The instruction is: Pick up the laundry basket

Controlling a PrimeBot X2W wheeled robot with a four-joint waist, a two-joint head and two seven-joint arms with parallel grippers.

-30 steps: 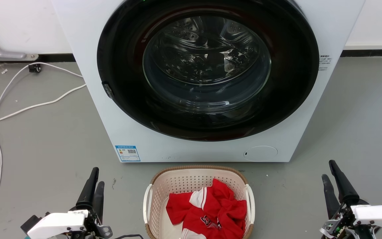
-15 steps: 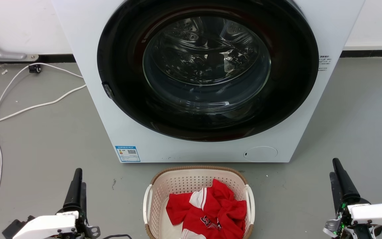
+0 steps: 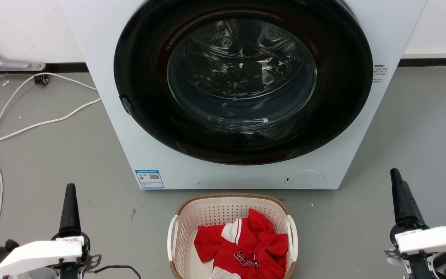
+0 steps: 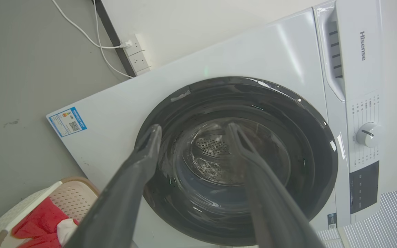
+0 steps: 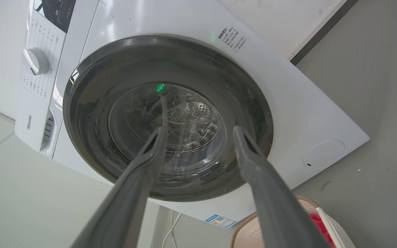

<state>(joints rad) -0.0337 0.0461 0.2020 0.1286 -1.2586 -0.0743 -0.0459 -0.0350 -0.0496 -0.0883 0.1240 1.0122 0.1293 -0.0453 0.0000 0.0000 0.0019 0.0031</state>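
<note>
**Basket on the floor by the washer, both grippers spread and apart from it**

One basket (image 3: 207, 214) sits on the grey floor (image 3: 420, 128), just in front of the single washer (image 3: 246, 176) and centred under its round dark door (image 3: 145, 116). Its open top faces up. Its far wall, under the brown rim, runs parallel to the washer's front. Its two white handles, one (image 3: 172, 236) on the left and one (image 3: 293, 236) on the right, point out to the sides. The picture's bottom edge cuts off the near end, so I cannot tell which axis is the longer. One crumpled red-and-white garment (image 3: 246, 248) lies inside, heaped toward the right wall.

In the head view, two grippers flank the basket, both well apart from it. The left gripper (image 3: 70, 190) stands at the lower left and the right gripper (image 3: 396, 180) at the lower right, both pointing toward the washer and seen edge-on. In the left wrist view its two fingers (image 4: 133, 179) are spread, with the door showing through the gap. The right wrist view shows that gripper's two fingers (image 5: 140, 172) parted the same way.

One blue label (image 3: 149, 179) sits at the washer's lower left corner. Two white cable runs (image 3: 33, 126) cross the floor to the left. One dial (image 4: 367, 134) shows on the control panel.
</note>
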